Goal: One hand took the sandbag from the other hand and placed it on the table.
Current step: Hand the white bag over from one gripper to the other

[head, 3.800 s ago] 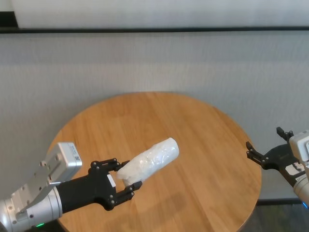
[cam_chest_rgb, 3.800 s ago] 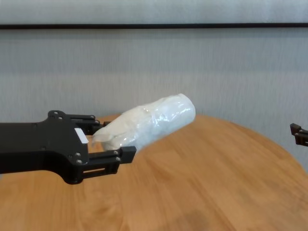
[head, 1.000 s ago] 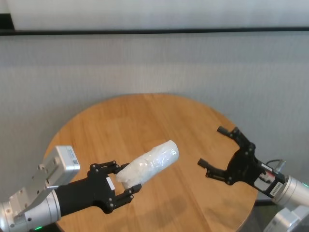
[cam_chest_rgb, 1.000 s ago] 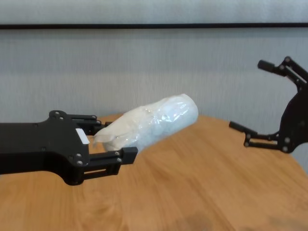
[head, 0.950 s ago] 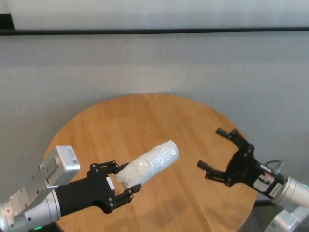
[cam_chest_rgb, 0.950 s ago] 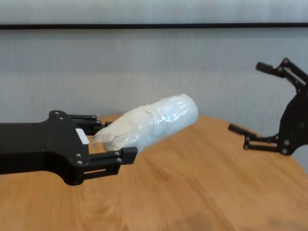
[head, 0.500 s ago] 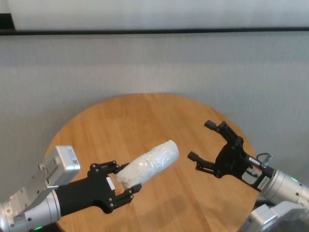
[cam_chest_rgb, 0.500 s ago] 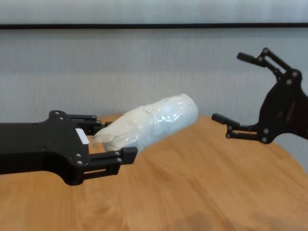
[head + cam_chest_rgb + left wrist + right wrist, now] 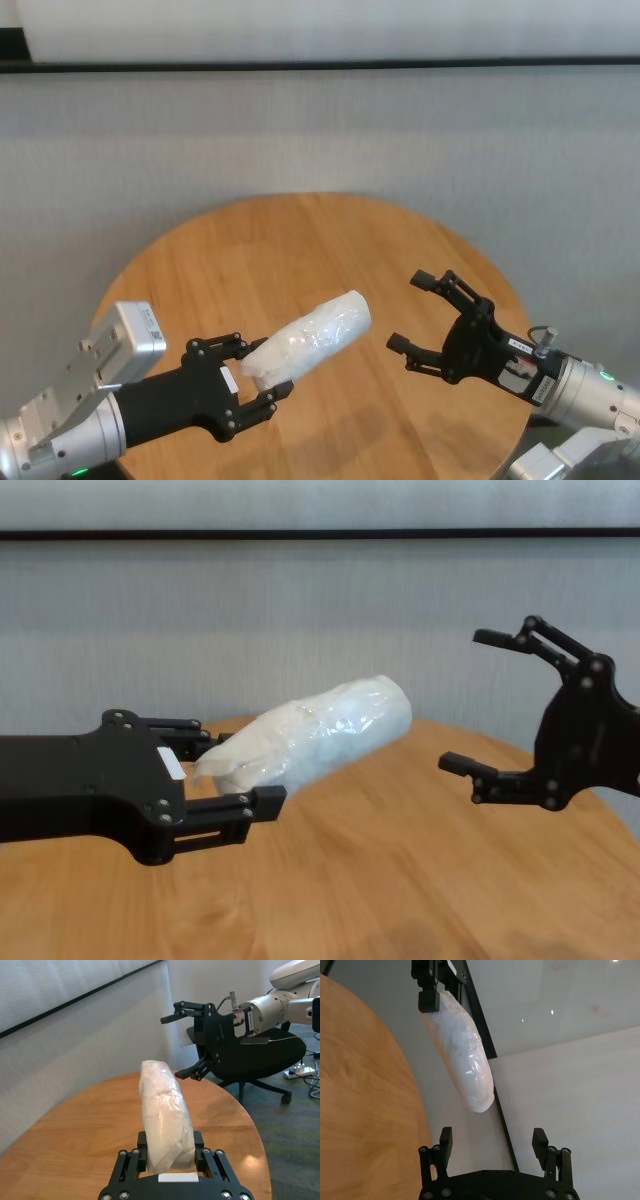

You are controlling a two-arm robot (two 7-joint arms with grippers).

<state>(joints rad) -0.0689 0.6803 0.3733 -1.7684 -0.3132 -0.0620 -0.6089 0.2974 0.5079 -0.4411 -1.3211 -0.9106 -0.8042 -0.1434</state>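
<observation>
Left hand (image 9: 236, 776) grips the sandbag (image 9: 315, 739) above the table (image 9: 400, 880), right hand (image 9: 480, 702) spread, facing it

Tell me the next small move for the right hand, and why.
Probably ease the right hand forward until its open fingers straddle the free end of the sandbag. The left hand grips the bag's other end above the table, and a clear gap separates the right hand from the bag.

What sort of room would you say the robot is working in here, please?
Probably an office or lab room: a black office chair on grey carpet, a power strip with cables, and a round wood-grain table against a plain pale wall.
</observation>
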